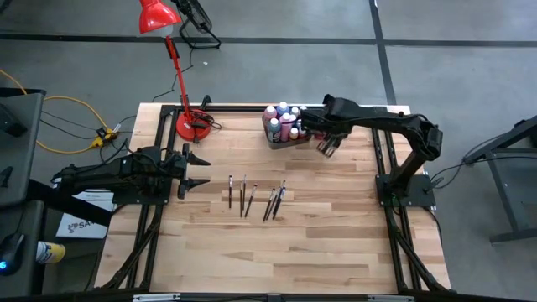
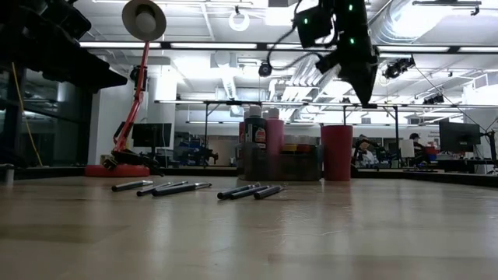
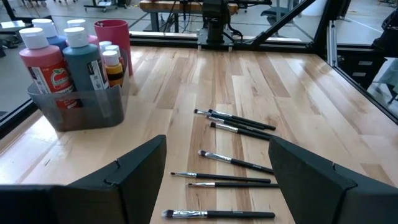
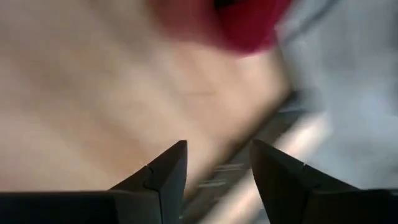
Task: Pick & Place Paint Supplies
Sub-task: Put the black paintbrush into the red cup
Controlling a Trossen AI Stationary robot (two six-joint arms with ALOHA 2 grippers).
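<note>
Several paint bottles (image 3: 62,68) stand upright in the grey bin (image 3: 81,111) at the table's far middle (image 1: 281,124), with the red cup (image 3: 113,37) to its right. Several dark-handled paintbrushes (image 1: 254,197) lie flat on the wood at the table's centre (image 3: 236,124). My right gripper (image 1: 327,148) hangs in the air just right of the bin, pointing steeply down, open with nothing between its fingers (image 4: 217,155). My left gripper (image 1: 200,172) waits at the left edge, open and level, facing the brushes (image 3: 217,155).
A red desk lamp stands with its round base (image 1: 191,126) at the table's far left corner. Black frame rails run along the table's edges. Bare wood lies in front of the brushes toward the near edge (image 1: 277,252).
</note>
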